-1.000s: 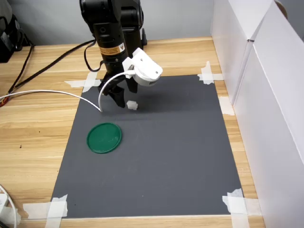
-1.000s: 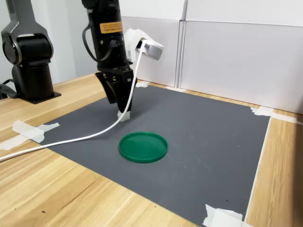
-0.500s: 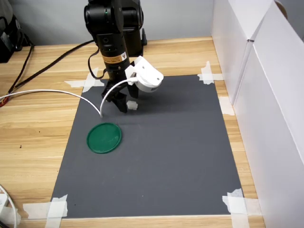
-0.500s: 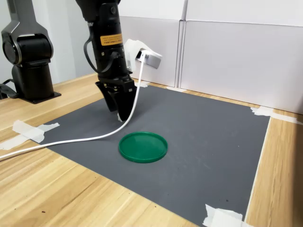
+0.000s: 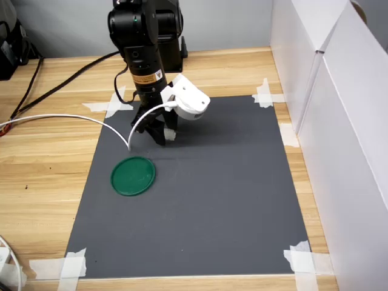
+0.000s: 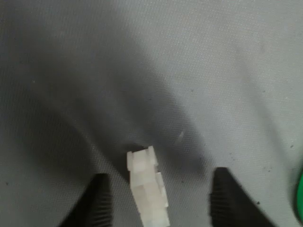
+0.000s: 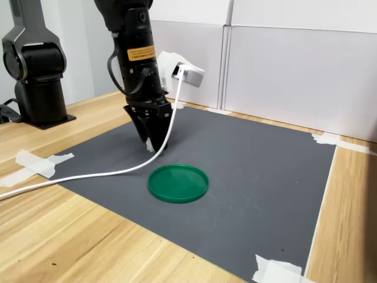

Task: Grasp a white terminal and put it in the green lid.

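White terminal (image 6: 147, 191) lies on the dark mat (image 6: 189, 71), between the two spread fingers (image 6: 98, 201) of the gripper (image 6: 158, 201), and it touches neither of them. It looks very light, stiff and smooth, so I judge it can slip or jump away under a hard squeeze; the flat long sides seem the best place to hold. Green lid (image 5: 133, 176) rests nearby on the mat.

Matt grey woven mat (image 6: 199, 71), translucent plastic white terminal (image 6: 147, 189), glossy green lid (image 7: 178, 183)
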Robot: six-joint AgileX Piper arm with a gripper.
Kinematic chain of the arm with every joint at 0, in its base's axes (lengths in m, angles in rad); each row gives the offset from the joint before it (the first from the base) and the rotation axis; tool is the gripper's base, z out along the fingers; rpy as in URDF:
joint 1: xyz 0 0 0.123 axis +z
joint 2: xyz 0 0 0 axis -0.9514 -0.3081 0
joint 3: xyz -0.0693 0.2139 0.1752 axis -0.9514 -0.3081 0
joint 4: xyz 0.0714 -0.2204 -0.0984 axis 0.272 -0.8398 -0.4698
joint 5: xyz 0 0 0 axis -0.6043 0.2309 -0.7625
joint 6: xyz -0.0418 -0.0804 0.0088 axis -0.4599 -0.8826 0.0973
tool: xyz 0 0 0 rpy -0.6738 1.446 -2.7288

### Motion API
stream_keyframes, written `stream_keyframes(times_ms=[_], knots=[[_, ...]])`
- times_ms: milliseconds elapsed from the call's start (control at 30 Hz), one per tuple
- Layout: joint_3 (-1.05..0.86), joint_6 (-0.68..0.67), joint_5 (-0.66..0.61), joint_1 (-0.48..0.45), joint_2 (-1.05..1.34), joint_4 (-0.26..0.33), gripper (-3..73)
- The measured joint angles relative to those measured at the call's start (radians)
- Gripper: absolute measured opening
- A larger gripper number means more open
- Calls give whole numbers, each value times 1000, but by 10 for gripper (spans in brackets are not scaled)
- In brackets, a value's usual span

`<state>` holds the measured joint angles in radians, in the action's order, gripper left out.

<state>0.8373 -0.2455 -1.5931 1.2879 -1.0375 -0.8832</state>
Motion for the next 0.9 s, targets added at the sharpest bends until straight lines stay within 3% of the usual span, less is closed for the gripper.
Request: stream_keyframes(times_ms=[267, 333, 600, 900], knots=[[0, 21, -3, 0, 0, 17, 139], [0, 23, -7, 0, 0, 17, 95], [32, 55, -59, 0, 2, 33, 90], [296, 149, -250, -2, 17, 40, 90]])
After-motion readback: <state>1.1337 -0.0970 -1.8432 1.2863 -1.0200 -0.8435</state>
